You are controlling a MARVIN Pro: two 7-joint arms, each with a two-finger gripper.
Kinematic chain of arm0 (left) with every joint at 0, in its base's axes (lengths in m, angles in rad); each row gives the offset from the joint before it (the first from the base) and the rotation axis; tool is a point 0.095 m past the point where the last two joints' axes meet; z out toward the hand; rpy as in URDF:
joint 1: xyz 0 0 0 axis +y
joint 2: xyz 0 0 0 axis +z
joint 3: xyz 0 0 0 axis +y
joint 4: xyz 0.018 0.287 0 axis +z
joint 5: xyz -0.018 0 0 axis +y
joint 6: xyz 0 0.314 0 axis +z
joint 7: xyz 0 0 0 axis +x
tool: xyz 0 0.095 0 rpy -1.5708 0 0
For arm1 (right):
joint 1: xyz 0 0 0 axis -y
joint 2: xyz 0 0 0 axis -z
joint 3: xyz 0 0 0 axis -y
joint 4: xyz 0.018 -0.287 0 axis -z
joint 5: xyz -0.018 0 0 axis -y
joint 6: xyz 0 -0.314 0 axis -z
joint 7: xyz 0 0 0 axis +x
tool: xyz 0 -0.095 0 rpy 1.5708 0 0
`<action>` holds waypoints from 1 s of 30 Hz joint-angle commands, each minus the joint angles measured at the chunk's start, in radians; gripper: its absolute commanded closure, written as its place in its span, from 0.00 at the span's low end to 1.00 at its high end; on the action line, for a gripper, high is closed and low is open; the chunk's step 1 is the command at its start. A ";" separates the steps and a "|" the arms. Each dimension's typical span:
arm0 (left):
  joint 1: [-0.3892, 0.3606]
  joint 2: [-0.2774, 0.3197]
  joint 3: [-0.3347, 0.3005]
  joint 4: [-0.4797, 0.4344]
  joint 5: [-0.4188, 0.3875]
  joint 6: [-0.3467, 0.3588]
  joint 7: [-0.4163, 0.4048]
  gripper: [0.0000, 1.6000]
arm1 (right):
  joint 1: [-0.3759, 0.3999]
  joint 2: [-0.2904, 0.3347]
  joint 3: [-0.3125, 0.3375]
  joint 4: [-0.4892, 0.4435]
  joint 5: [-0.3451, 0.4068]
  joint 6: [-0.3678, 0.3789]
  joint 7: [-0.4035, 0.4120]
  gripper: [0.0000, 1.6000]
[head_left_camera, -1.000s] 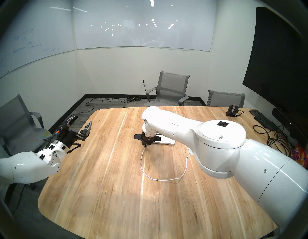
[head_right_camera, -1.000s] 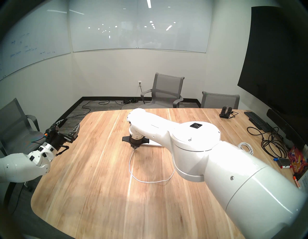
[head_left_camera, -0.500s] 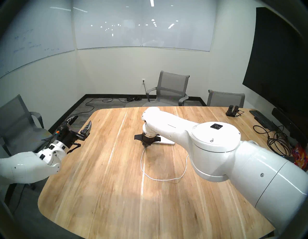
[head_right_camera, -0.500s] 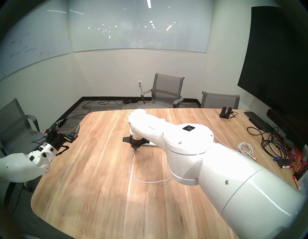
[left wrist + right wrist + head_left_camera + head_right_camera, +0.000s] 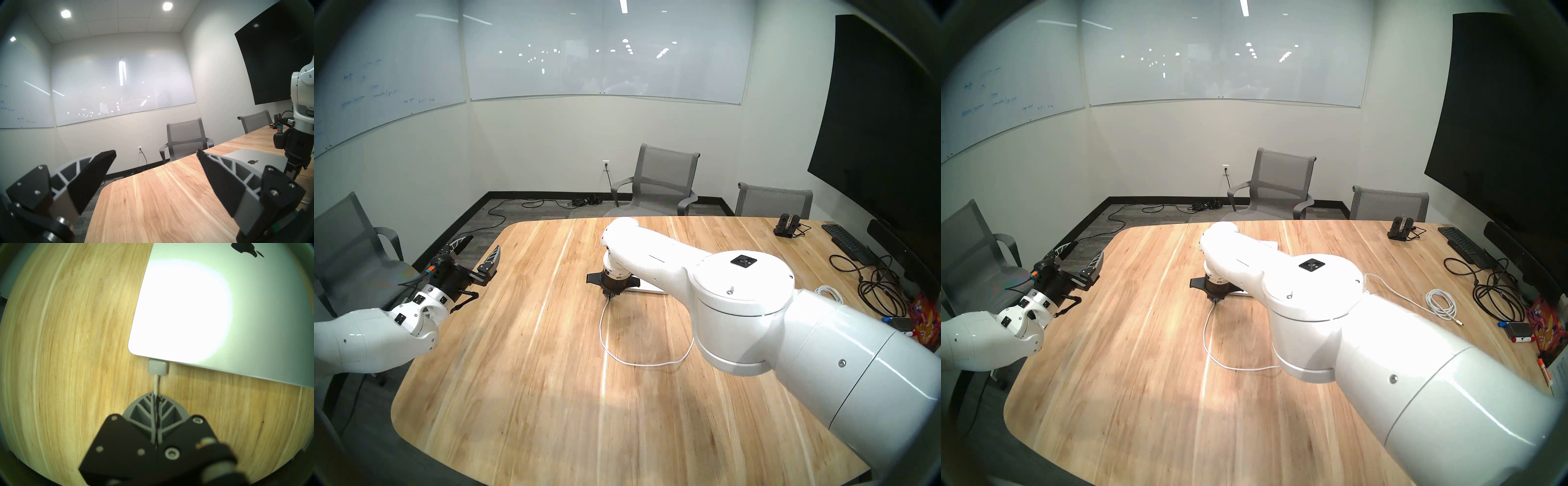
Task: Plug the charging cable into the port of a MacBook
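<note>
Head view, L to R: left gripper (image 5: 476, 253) hangs off the table's (image 5: 524, 390) left edge, fingers spread wide, nothing in them, well apart from the work. Leave it parked there.

Mid-table, the right gripper (image 5: 611, 296) points steeply down, clenched on the charging cable (image 5: 605, 342) just behind its tip. The slack runs in a loose loop toward the robot, then off under the right arm. Right of the gripper lies the MacBook (image 5: 648, 287), lid shut, mostly hidden by the forearm. Far right: a bundled white cord (image 5: 1441, 302), looks like the rest of the charging cable, plus a black keyboard (image 5: 846, 239) and dark leads, neither involved.

Right wrist view gives the detail: the connector (image 5: 158, 366) sits flat against the MacBook's near side edge, close to the rounded corner, square-on w/ no visible gap. The port itself is hidden behind it, so can't tell for sure if it's fully seated, but it looks mated or v. nearly so.

Doing this step well, imo:
- Keep the push straight along the cable axis, no sideways drag, since the grip is on the thin cord and it'll buckle if shoved hard.
- Light pressure only; the laptop could slide on bare wood.
- Check the connector stays flush before letting go.
- Open the jaws w/o lifting first, else the cord tugs the tip back out.
</note>
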 commanded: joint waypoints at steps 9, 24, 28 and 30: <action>-0.015 0.001 -0.013 -0.002 0.002 -0.008 0.002 0.00 | 0.015 -0.025 0.007 0.024 -0.002 0.015 -0.005 1.00; -0.015 0.001 -0.013 -0.002 0.002 -0.008 0.002 0.00 | 0.012 -0.031 0.013 0.036 -0.013 0.014 0.001 1.00; -0.015 0.001 -0.013 -0.002 0.002 -0.008 0.002 0.00 | 0.012 -0.034 0.013 0.039 -0.017 0.012 0.005 1.00; -0.015 0.001 -0.013 -0.002 0.002 -0.008 0.002 0.00 | 0.011 -0.037 0.013 0.042 -0.019 0.009 0.007 1.00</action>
